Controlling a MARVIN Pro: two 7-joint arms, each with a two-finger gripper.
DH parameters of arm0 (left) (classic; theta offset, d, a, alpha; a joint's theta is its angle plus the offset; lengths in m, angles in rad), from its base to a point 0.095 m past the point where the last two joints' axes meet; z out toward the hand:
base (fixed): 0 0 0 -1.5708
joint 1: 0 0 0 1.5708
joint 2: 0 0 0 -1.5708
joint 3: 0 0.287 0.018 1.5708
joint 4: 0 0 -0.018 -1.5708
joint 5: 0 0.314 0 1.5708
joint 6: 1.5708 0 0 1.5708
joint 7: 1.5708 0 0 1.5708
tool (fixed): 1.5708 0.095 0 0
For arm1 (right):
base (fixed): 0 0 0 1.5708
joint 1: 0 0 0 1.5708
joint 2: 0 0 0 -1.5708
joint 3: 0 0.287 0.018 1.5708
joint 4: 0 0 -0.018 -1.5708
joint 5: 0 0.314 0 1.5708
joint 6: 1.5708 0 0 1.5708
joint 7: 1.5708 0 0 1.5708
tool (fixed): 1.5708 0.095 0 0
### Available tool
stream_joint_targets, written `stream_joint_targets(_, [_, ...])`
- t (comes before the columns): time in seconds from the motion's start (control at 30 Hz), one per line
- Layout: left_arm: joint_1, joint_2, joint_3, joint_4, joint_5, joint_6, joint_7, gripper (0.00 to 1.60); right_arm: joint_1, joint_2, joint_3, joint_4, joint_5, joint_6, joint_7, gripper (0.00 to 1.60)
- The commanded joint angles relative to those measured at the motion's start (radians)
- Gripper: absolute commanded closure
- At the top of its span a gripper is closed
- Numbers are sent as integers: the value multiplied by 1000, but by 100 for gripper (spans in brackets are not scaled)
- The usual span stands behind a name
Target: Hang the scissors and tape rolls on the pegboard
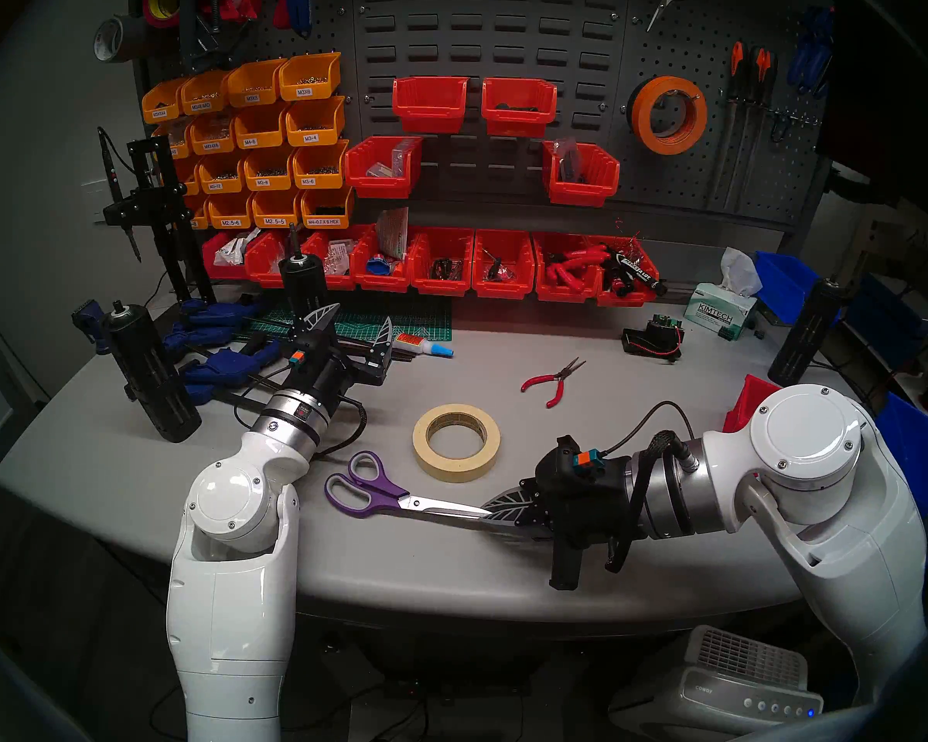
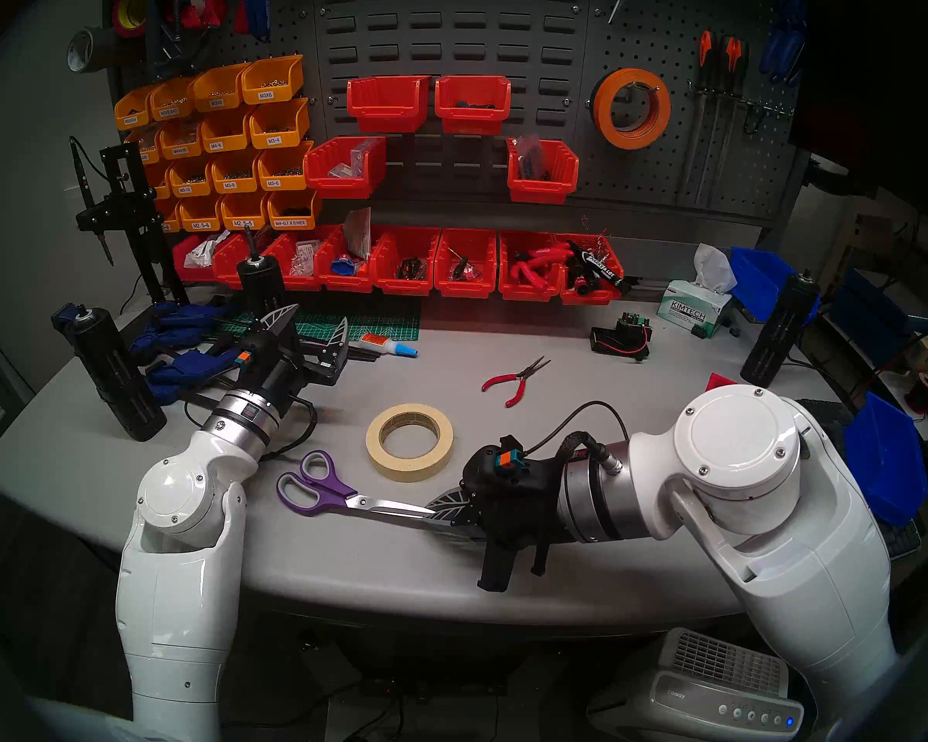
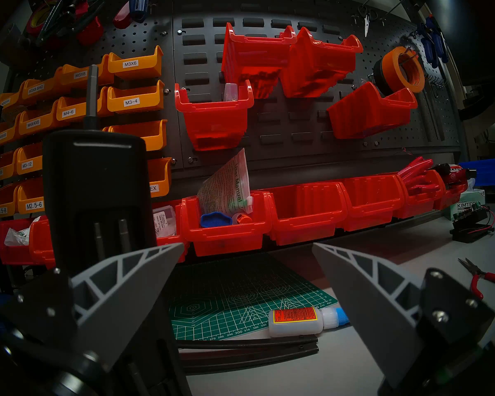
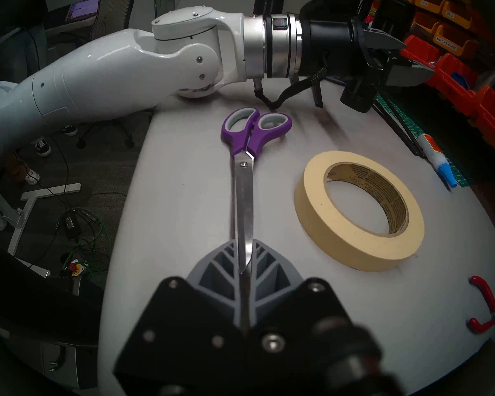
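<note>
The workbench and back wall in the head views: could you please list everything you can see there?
scissors: one, purple handles, on table, blade tips in right gripper
masking tape roll: one, cream, flat on table
orange tape roll: one, hung on pegboard
black tape roll: one, behind the orange roll
pliers: one, red handles, on table
glue bottle: one, white, blue cap, by green mat
left gripper: open, empty
right gripper: shut on blades

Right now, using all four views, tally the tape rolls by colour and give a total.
cream roll: 1
orange roll: 1
black roll: 1
grey roll: 1
red-and-yellow roll: 1
Total: 5
</note>
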Motion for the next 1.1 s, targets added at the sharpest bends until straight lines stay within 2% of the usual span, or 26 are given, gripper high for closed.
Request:
stream_joint_targets(0.0, [-1,0,0,-1,0,-4,0,0,38,-25,59,-14,47,-29,18,160])
stream_joint_targets(0.27, [-1,0,0,-1,0,-4,0,0,48,-34,143,-14,79,-39,38,160])
stream_joint_targets(0.47, [-1,0,0,-1,0,-4,0,0,21,-28,178,-14,93,-36,56,160])
stream_joint_targets(0.97, [-1,0,0,-1,0,-4,0,0,31,-122,317,-14,184,-48,43,160])
stream_joint_targets(1.07, [-1,0,0,-1,0,-4,0,0,47,-155,370,-14,215,-49,36,160])
